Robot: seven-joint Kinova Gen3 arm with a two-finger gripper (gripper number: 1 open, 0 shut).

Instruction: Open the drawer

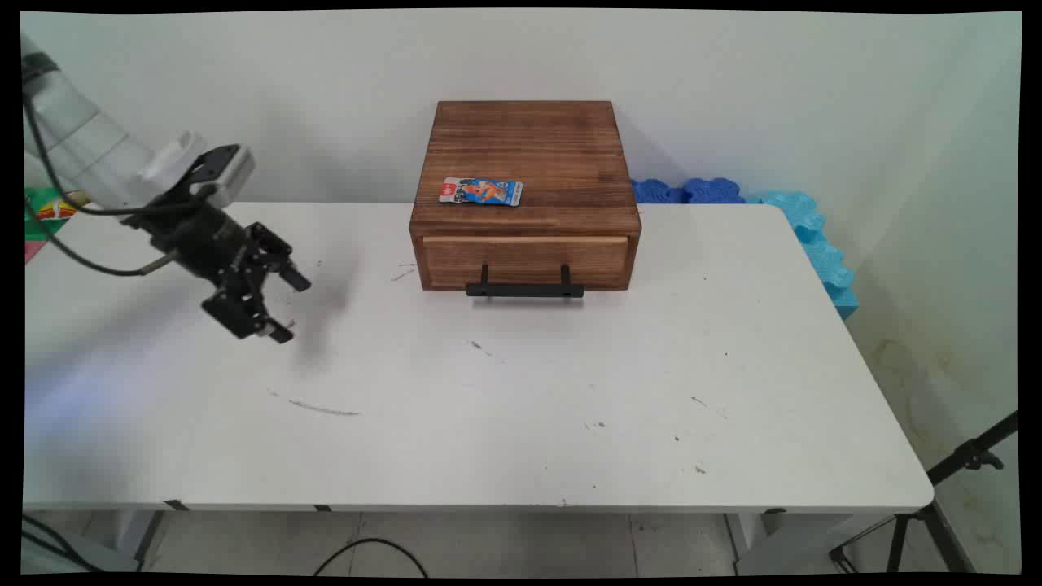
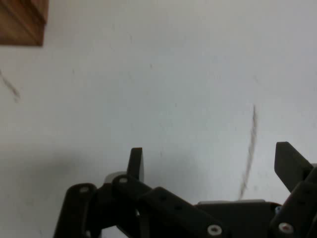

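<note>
My black gripper (image 1: pixel 289 308) hangs open and empty over the left part of the white table (image 1: pixel 505 407), tilted down to the right. In the hand view the gripper (image 2: pixel 210 161) shows wide-spread fingers (image 2: pixel 135 161) over bare tabletop with a dark scuff line (image 2: pixel 250 144). A wooden box (image 1: pixel 525 175) with a shut drawer and a black handle (image 1: pixel 525 289) stands at the table's back centre, well to the right of the gripper; its corner (image 2: pixel 22 22) shows in the hand view's upper left. A small blue and red packet (image 1: pixel 480 191) lies flat on the box top.
Blue foam pieces (image 1: pixel 781 212) line the table's back right edge. A green and red item (image 1: pixel 45 213) lies at the far left behind the arm. A black tripod (image 1: pixel 944 496) stands on the floor at the right. Cables run under the table's front.
</note>
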